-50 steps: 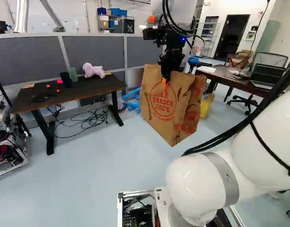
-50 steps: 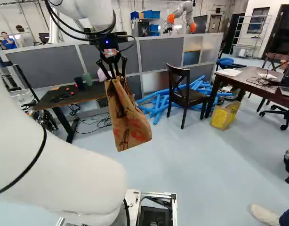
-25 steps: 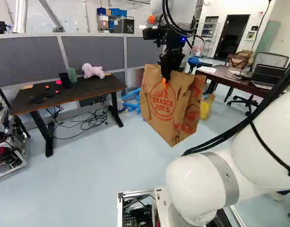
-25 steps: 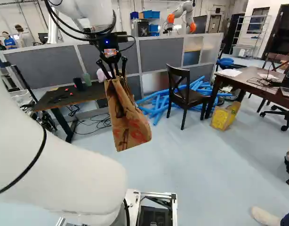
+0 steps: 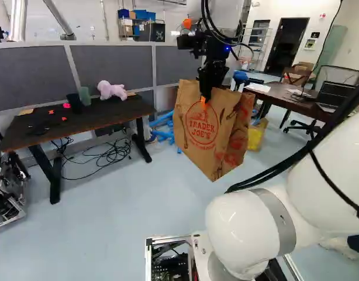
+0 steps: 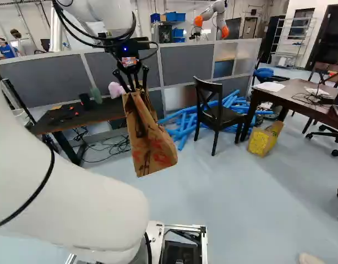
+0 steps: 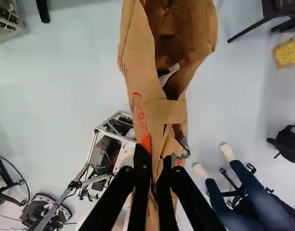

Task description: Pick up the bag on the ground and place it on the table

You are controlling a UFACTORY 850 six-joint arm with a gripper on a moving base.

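Observation:
My gripper (image 5: 206, 96) is shut on the top edge of the brown paper bag (image 5: 198, 130), which hangs clear of the floor. From the wrist view, the gripper (image 7: 159, 156) pinches the bag's crumpled rim between its two fingers, and the bag (image 7: 140, 79) gapes ahead of them with something pale inside. The dark-topped table (image 5: 80, 119) stands beyond and to the left of the bag in the left base view. It bears a pink plush toy (image 5: 111, 90), two cups and small red and pink pieces.
Cables (image 5: 103, 153) lie under the table. A dark chair (image 6: 216, 113), blue foam tubes (image 6: 185, 118) and a yellow-and-brown box (image 6: 262, 137) are right of the bag in the right base view, near another table (image 6: 293, 91). A person's legs (image 7: 255, 192) show beside the base. Another robot (image 6: 214, 16) stands behind the partition.
The base has moved a little, bringing the dark-topped table nearer and shifting the surroundings in both base views. The arm keeps its pose, and the bag still hangs from the gripper.

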